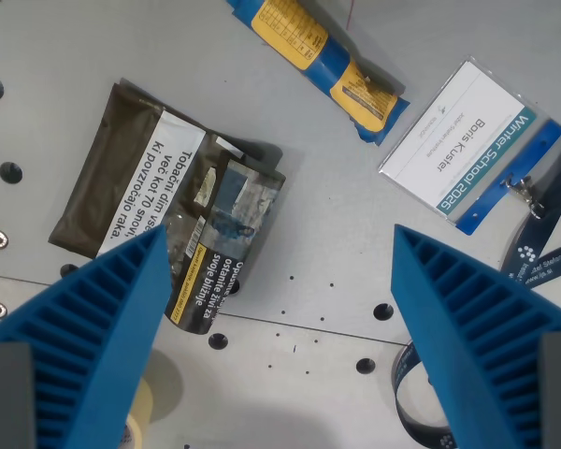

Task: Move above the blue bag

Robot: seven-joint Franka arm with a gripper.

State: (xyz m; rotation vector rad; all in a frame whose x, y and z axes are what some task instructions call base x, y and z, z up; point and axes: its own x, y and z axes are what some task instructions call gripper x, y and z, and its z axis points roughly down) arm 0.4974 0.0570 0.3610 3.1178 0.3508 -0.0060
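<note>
The blue bag [318, 61], a rolled blue packet with yellow printed labels, lies slanted along the top of the wrist view, running from the top edge down to the right. My gripper [279, 234] is open, with nothing between its ribbed blue fingers [93, 327], which rise from the bottom left and bottom right corners. The bag is well above the gap between the fingertips, slightly to the wrist view's right of centre. Its upper end is cut off by the frame edge.
A dark tobacco pouch [168, 215] with white warning labels lies on the wrist view's left, partly behind the left finger. A name badge [458, 136] with a blue lanyard [542, 253] is on the right. A tape roll [145, 407] peeks out at the bottom left. The grey table [337, 243] has holes.
</note>
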